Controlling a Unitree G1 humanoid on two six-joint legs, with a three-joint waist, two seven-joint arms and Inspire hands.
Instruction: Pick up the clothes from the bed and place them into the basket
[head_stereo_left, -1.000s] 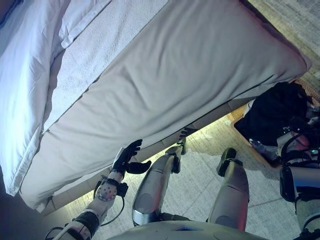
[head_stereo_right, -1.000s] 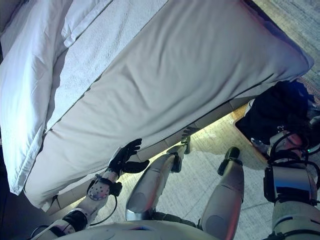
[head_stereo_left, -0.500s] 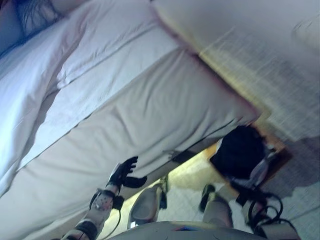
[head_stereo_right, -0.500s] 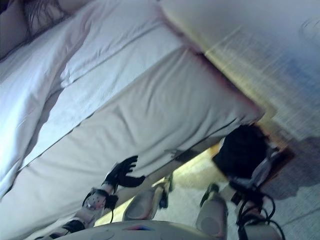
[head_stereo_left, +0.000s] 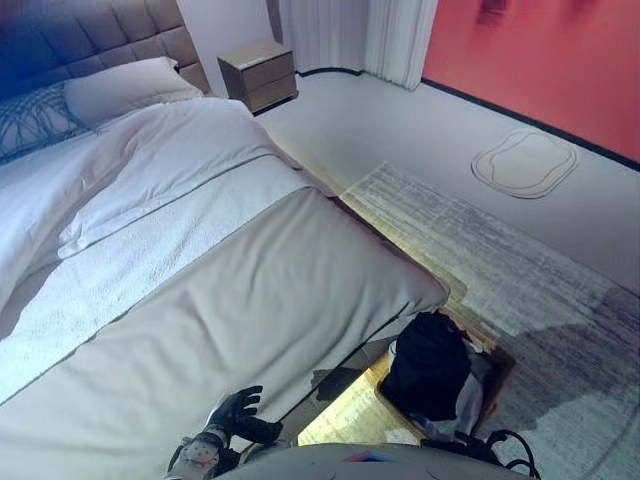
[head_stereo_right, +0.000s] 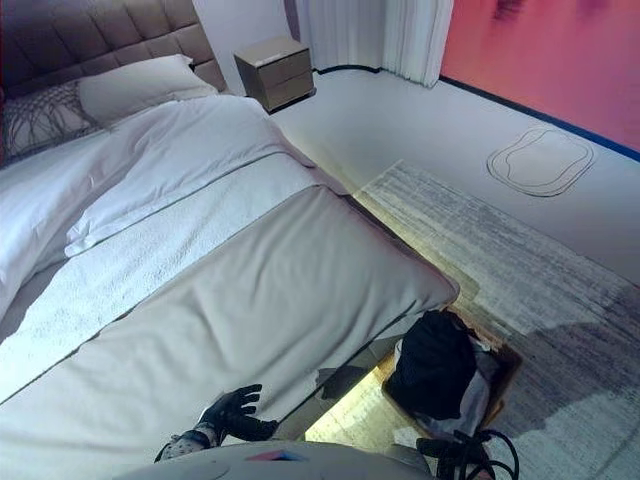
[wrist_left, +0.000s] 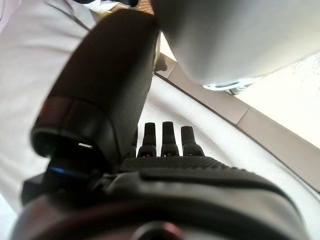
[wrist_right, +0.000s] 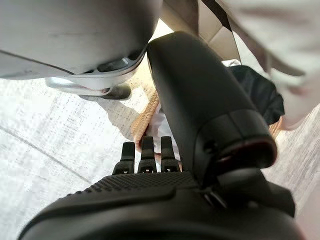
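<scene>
A woven basket (head_stereo_left: 487, 352) stands on the floor at the bed's foot corner, holding a black garment (head_stereo_left: 428, 365) and some white cloth (head_stereo_left: 466, 393). The bed (head_stereo_left: 250, 290) shows a beige cover, a white textured blanket and a white duvet. My left hand (head_stereo_left: 235, 410) hangs open beside the bed's near edge, holding nothing; its straight fingers (wrist_left: 167, 137) show in the left wrist view. My right hand (wrist_right: 145, 185) appears at the bottom edge of the eye views and in its wrist view, fingers (wrist_right: 142, 155) straight and empty, with the basket (wrist_right: 142, 120) and black garment (wrist_right: 260, 92) beyond.
Pillows (head_stereo_left: 120, 88) lie against a padded headboard (head_stereo_left: 90, 35). A nightstand (head_stereo_left: 258, 73) stands beside the bed's head, with curtains (head_stereo_left: 400, 35) behind it. A grey rug (head_stereo_left: 520, 270) covers the floor under the basket. An oval mat (head_stereo_left: 525, 162) lies by the red wall.
The camera has swung upward, so the whole room now shows. My left hand stays open by the bed's edge. The right arm has dropped to the bottom edge of the eye views.
</scene>
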